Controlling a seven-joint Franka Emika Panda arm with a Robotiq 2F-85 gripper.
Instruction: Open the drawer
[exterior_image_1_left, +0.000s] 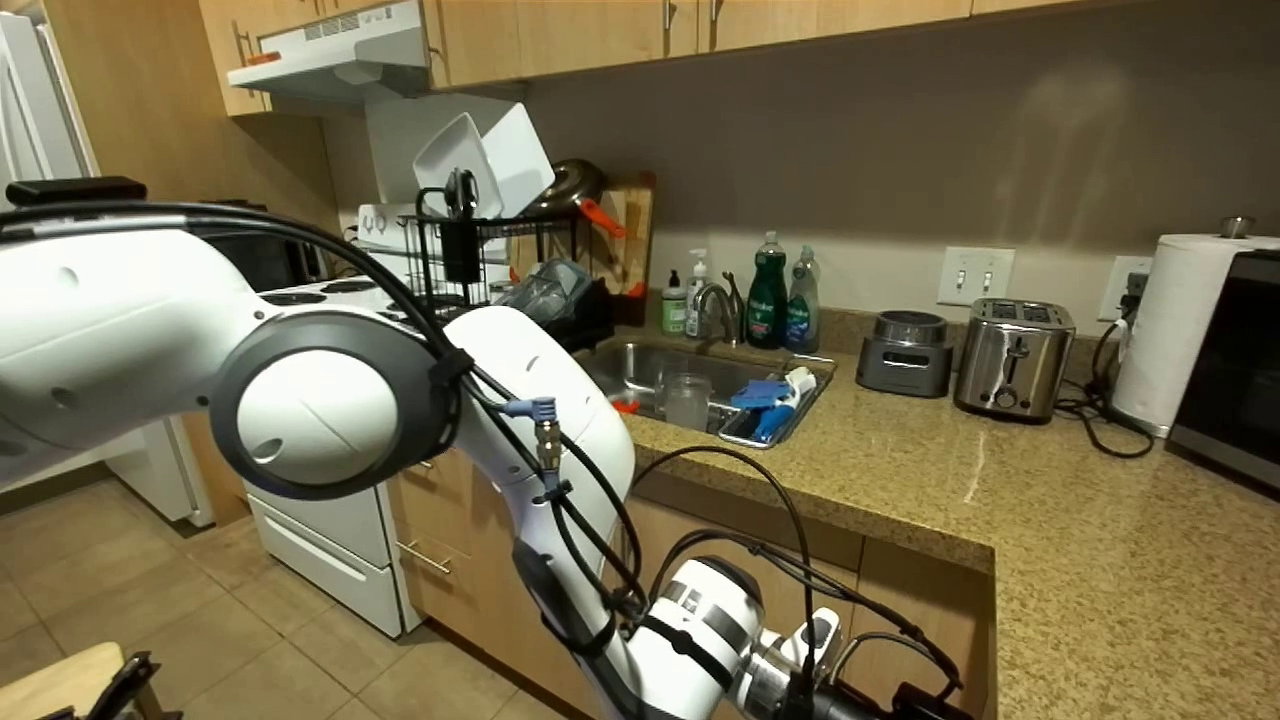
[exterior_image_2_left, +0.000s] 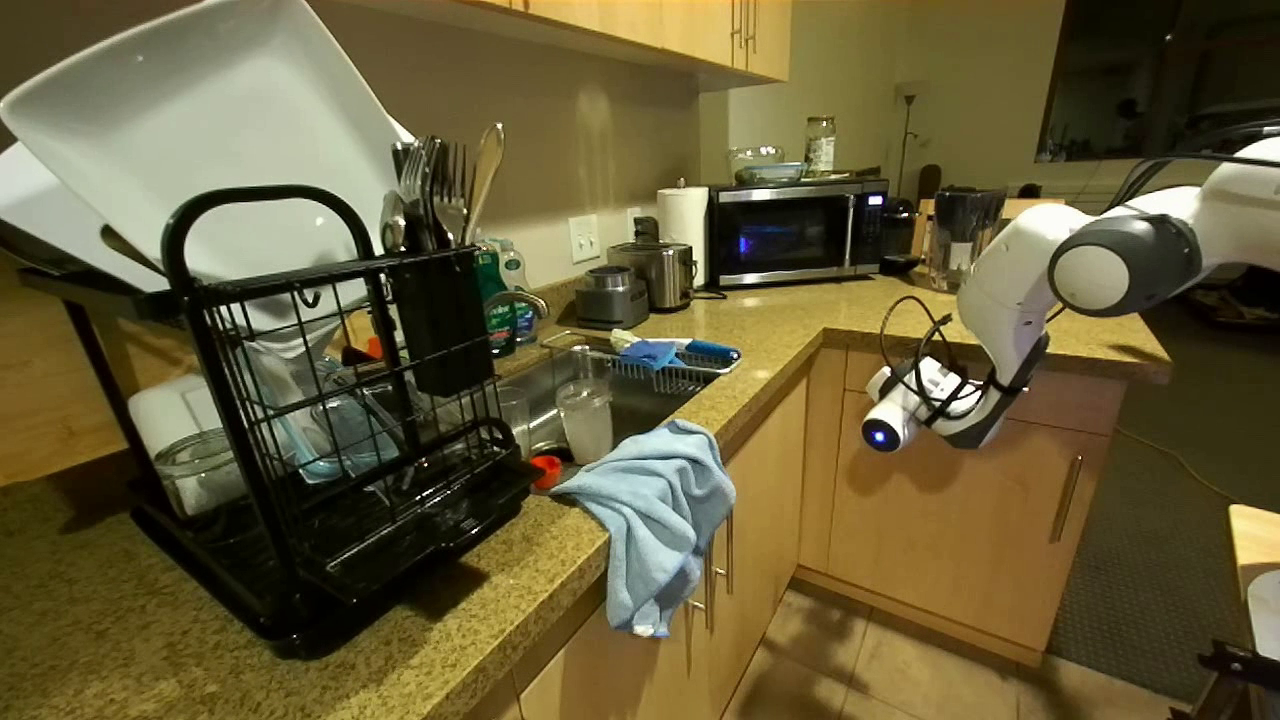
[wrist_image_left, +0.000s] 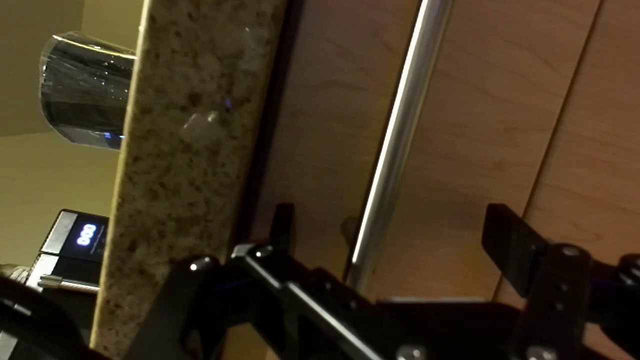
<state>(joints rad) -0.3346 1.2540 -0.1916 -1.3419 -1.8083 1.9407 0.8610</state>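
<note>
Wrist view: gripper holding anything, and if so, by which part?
Nothing held: the gripper is open; the drawer handle shows between its jaws, with a visible gap on each side.

In the wrist view we read "000", lit and sideways, on the display (wrist_image_left: 86, 234) of the microwave (wrist_image_left: 72, 262); the label (exterior_image_1_left: 764, 312) of the green bottle (exterior_image_1_left: 769, 285) is too small for us.
</note>
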